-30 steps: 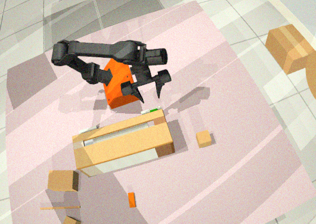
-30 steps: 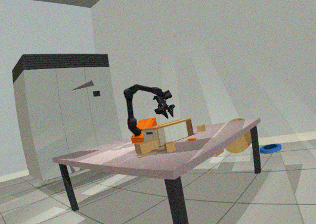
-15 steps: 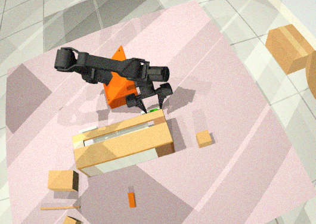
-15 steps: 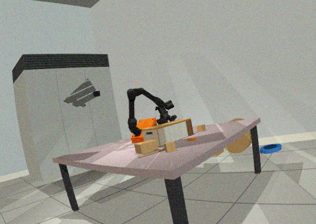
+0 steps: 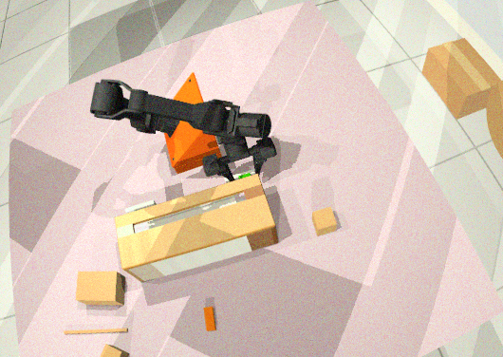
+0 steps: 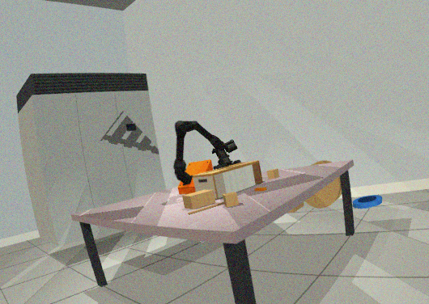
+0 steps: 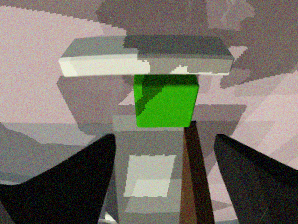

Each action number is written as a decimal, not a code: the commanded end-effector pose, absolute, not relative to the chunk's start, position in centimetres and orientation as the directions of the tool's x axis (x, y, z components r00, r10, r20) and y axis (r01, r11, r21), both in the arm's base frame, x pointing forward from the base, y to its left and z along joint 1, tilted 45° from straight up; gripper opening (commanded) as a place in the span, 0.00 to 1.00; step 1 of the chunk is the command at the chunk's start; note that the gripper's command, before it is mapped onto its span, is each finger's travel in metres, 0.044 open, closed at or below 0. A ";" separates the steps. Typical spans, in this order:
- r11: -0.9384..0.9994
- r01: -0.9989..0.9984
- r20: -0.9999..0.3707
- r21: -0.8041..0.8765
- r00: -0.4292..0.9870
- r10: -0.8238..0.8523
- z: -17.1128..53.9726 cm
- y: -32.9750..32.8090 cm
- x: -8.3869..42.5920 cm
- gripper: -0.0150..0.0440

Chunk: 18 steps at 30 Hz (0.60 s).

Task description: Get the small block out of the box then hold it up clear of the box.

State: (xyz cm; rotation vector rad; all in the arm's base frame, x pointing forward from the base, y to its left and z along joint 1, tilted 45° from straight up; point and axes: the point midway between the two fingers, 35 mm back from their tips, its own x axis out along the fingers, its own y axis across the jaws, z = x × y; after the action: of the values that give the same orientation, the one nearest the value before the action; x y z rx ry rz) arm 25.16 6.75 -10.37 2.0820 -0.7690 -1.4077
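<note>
The green block is outside the wooden box, beside its arm-side wall near the right end in the top view. A pale bar stands just beyond the block in the wrist view, with a grey strip on the near side. My gripper is open and low by that wall. Its fingertips are apart, with the block lying ahead of the gap in the wrist view, not visibly gripped. The block's underside and any contact with the fingers are hidden.
The orange wedge stands close behind the gripper. A small wooden cube is right of the box. A larger wooden block, a thin stick and an orange piece lie on the box's other side.
</note>
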 end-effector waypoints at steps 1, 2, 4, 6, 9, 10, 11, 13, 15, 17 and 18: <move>-0.706 -0.165 -0.646 0.689 0.302 -0.701 -10.9 6.2 25.0 0.74; -0.706 -0.165 -0.646 0.689 0.302 -0.701 -11.0 6.1 25.0 0.74; -0.705 -0.165 -0.646 0.689 0.302 -0.702 -11.3 5.9 25.0 0.74; -0.705 -0.165 -0.645 0.690 0.302 -0.702 -11.5 5.6 24.9 0.74; -0.705 -0.165 -0.645 0.690 0.302 -0.702 -11.8 5.3 24.9 0.74; -0.705 -0.165 -0.645 0.690 0.302 -0.702 -11.9 5.2 24.9 0.74; -0.705 -0.165 -0.645 0.690 0.302 -0.702 -12.0 5.1 24.8 0.74; -0.704 -0.165 -0.644 0.691 0.302 -0.703 -12.3 4.9 24.8 0.74; -0.704 -0.165 -0.644 0.691 0.302 -0.703 -12.5 4.6 24.8 0.74; -0.703 -0.165 -0.643 0.691 0.303 -0.703 -12.7 4.4 24.7 0.74; -0.703 -0.165 -0.643 0.691 0.303 -0.703 -12.8 4.3 24.7 0.74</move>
State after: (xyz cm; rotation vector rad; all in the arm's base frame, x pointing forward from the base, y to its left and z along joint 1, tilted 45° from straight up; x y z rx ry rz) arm 24.91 4.77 -12.43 2.0804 -0.7702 -1.4046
